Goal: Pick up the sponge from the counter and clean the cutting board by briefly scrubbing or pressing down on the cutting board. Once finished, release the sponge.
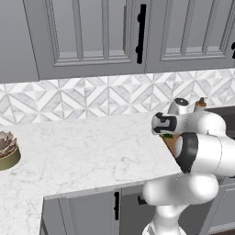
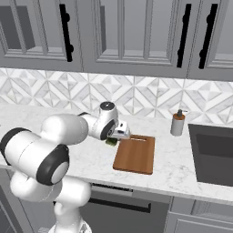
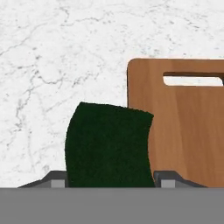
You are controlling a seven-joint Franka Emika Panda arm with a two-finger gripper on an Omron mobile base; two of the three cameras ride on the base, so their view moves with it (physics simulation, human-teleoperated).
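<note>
My arm [image 2: 54, 150] is built of glossy white, rounded, bulbous segments; wide black bands ring the joints between them, one around the big shoulder link and another at the elbow; the base column [image 1: 167, 215] below is the same smooth white. Near the wrist I see a short white cylinder with a grey cap and a dark disc on top; the hand [image 2: 119, 130] is a small white-and-grey block; the finger tips [image 3: 54, 179] are dark grey and wedge-shaped.
</note>
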